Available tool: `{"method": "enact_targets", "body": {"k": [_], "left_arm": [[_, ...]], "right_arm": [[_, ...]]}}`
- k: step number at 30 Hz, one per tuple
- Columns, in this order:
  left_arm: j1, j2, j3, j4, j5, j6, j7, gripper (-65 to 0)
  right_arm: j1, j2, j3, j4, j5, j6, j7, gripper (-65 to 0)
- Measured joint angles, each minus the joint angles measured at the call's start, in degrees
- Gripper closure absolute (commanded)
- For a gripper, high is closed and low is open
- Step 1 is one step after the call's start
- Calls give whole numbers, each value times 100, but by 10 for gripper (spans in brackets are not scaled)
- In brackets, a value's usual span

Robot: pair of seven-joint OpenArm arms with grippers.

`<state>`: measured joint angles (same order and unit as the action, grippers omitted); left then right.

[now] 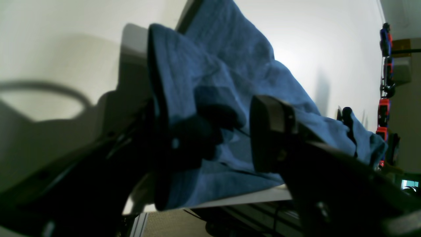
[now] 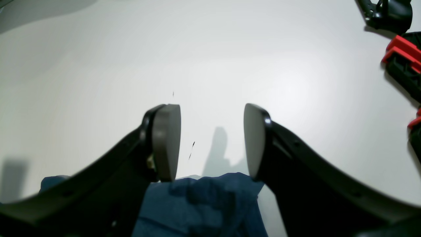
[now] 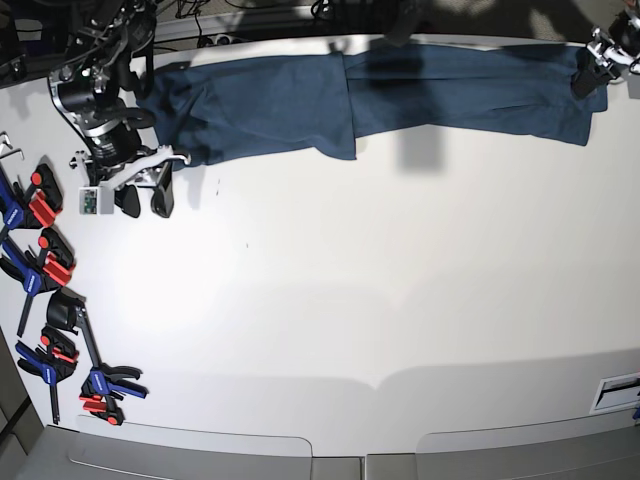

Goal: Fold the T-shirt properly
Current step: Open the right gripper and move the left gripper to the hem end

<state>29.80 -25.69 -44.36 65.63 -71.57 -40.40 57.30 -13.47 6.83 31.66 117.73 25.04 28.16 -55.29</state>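
Navy T-shirt (image 3: 300, 95) behind right end effector (image 3: 140, 200)

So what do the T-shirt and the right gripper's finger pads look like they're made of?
T-shirt: soft matte dark-blue cloth, probably a knit; it bunches into loose folds and shows a fine fuzzy texture in the left wrist view. Right gripper pads: smooth grey, dull finish, likely rubber or soft plastic, set on black, faintly glossy fingers that look like hard plastic.
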Motion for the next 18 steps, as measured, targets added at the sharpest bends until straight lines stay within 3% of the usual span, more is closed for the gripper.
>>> {"method": "enact_targets", "body": {"k": [8,10,13,18], "left_arm": [[0,0,2,0,17,4,42,-274],[0,-2,2,0,61,7,42,-207],[2,13,7,0,77,52,4,-14],[4,31,13,-9,-686,96,136,0]], "right_arm": [[0,0,0,0,0,0,17,-284],[0,0,0,0,0,0,26,-284],[-2,0,0,0,0,0,28,-284],[0,0,0,0,0,0,28,-284]]}}
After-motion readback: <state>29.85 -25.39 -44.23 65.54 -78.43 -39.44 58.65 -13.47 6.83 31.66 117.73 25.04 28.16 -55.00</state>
